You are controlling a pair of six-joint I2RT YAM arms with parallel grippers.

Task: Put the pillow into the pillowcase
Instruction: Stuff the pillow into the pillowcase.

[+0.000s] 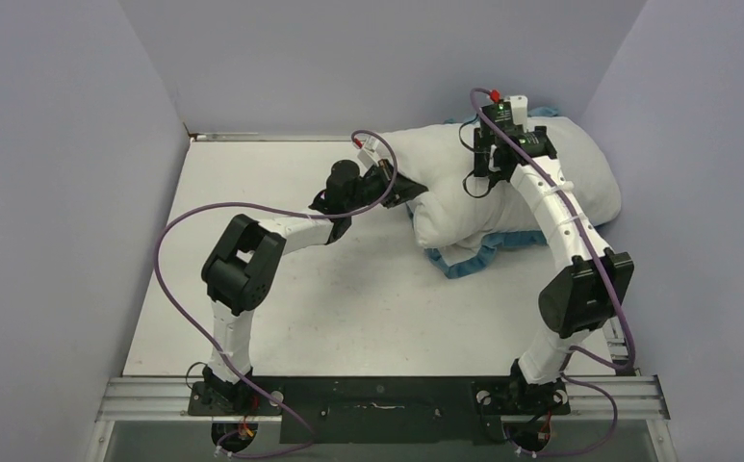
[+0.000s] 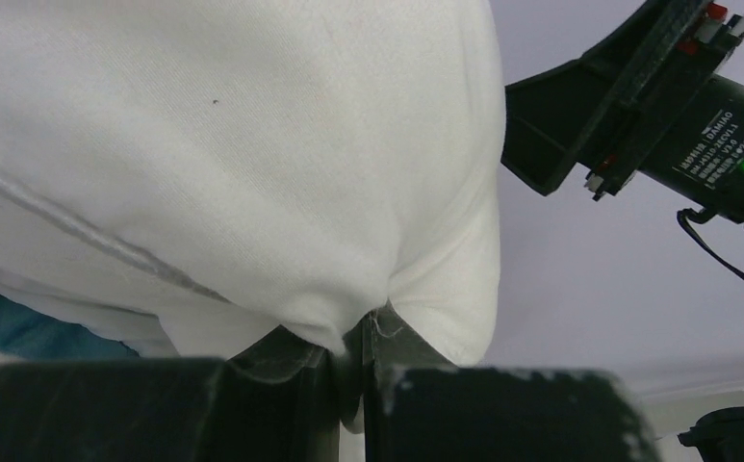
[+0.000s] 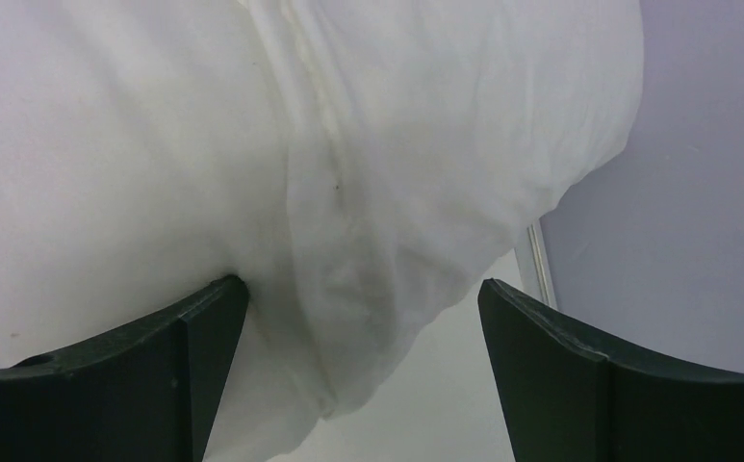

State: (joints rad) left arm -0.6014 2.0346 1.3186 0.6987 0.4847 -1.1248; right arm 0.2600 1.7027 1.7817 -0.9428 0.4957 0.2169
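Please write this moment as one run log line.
left jaws: shut on pillow's left end | right jaws: open over pillow | pillowcase: partly under pillow

The pillow (image 1: 425, 162) hides most of the pillowcase (image 1: 461, 261), leaving only its blue ruffled edge showing.

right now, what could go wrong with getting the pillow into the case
1. The left claw pinches only a small fold of the pillow; a pull could slip it free.
2. The right claw stands open over the pillow, gripping nothing, so one pinch carries everything.
3. The pillowcase lies pinned beneath the pillow, its opening unseen; moving the pillow may drag it along.
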